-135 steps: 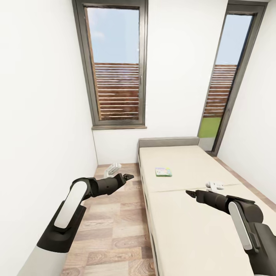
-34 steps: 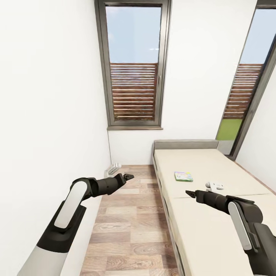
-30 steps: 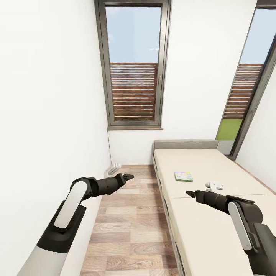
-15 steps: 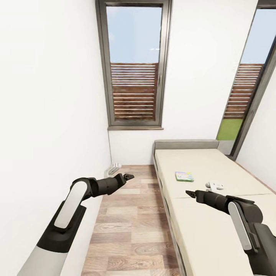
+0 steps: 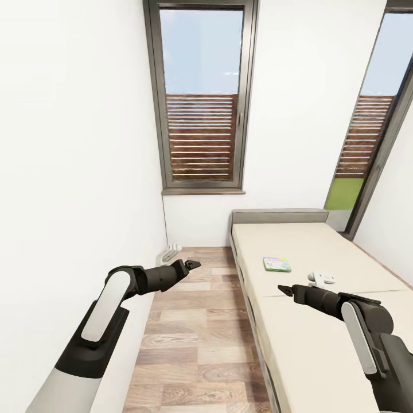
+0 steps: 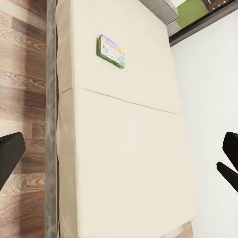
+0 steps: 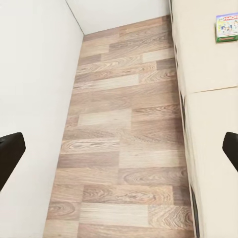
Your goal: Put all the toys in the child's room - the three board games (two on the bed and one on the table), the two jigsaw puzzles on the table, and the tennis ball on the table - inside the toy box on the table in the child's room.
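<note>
head view: robot faces bed [image 5: 321,298] w/ a board game [image 5: 277,264] flat on it, mid-right of frame, well past both arms. left gripper [image 5: 191,265] over floor, right gripper [image 5: 283,289] over bed; can't tell jaw state here. 
left wrist view: game [image 6: 111,50] upper middle; jaws apart, empty. 
right wrist view: game [image 7: 227,27] top right corner; jaws apart. 
imo roll closer along bed first, then reach w/ right arm, grip box edge.

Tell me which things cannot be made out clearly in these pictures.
- Game box on the bed: its print is too small to read in the head view.
- The same game box in the right wrist view: cut off by the picture edge.
- White part of the right arm, in front of the bed: too small to identify.
</note>
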{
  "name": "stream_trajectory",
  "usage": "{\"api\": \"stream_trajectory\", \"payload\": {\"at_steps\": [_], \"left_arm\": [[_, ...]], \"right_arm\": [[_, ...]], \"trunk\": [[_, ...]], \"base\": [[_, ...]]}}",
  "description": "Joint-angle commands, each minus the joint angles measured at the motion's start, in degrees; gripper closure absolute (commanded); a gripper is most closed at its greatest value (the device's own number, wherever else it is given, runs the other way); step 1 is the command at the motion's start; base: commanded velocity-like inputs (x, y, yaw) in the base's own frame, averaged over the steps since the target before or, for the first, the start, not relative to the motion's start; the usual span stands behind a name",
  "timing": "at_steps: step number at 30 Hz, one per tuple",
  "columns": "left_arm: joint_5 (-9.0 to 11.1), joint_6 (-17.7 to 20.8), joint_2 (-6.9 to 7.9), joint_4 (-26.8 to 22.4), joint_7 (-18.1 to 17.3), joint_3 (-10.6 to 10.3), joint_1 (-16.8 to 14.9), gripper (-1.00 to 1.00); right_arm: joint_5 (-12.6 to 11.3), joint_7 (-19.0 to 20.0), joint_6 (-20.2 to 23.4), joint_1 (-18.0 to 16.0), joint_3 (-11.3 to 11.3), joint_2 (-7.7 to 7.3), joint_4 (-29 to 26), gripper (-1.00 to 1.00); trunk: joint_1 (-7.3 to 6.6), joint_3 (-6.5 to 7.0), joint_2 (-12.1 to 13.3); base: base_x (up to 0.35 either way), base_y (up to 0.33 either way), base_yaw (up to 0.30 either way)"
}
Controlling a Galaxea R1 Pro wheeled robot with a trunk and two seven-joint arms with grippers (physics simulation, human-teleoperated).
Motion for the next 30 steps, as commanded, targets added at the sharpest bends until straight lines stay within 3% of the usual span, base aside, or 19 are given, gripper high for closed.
{"api": "stream_trajectory", "payload": {"at_steps": [1,30], "left_arm": [[0.6,0.1,-0.02,0.0,0.6,0.0,-0.1,-1.00],[0.6,0.1,-0.06,-0.1,0.6,-0.2,-0.2,-1.00]], "right_arm": [[0.3,0.4,0.3,-0.1,-0.1,0.00,0.0,-1.00],[0.3,0.4,0.2,-0.1,-0.1,-0.02,0.0,-1.00]], "trunk": [[0.04,-0.14,-0.1],[0.04,-0.14,-0.1]], "base": [[0.001,0.009,0.000],[0.002,0.002,0.000]]}}
